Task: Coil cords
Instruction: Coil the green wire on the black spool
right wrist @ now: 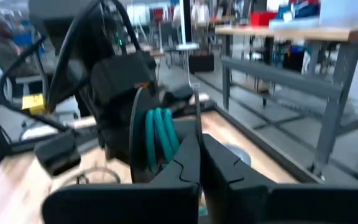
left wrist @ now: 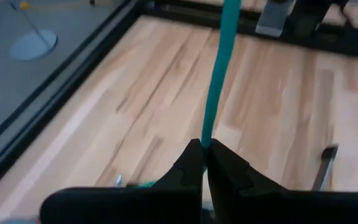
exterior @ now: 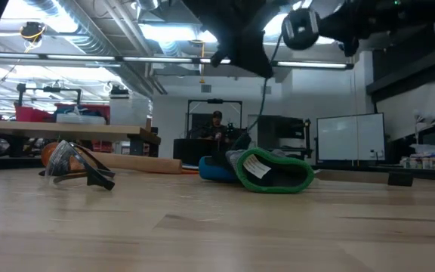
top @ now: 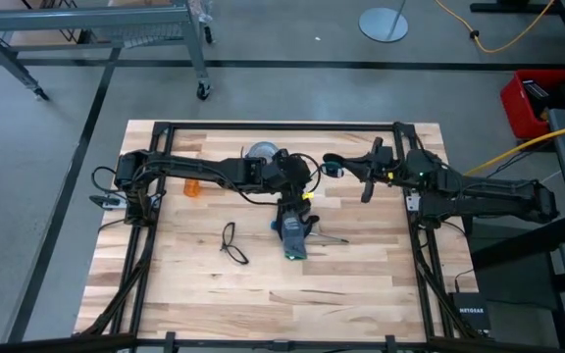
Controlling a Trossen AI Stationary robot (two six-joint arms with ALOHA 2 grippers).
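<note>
A small round black disc [top: 333, 169] wound with teal cord [right wrist: 159, 142] is held above the table's far middle by my right gripper [top: 345, 167]. It also shows high in the low view [exterior: 300, 30]. My left gripper [top: 304, 186] is just left of the disc and is shut on a free stretch of the teal cord [left wrist: 216, 87]. A pair of dark-framed glasses [top: 231, 243] lies on the table to the near left and no gripper touches it. My left gripper pinches the teal cord [left wrist: 206, 142] between its two shut fingertips. The cord runs straight and taut away from the fingers, clear of the table. My right gripper pinches one thin flange of the disc [right wrist: 196, 127] at its rim between its shut fingers. The disc is lifted clear and seen edge-on, with the teal windings beside the fingers.
A black-and-blue glove with a green cuff [top: 293, 235] lies under the grippers, with a thin rod [top: 333, 238] beside it. A grey tape roll [top: 261, 152] and an orange object [top: 192, 186] lie at the far left. Black frame rails [top: 282, 126] border the table.
</note>
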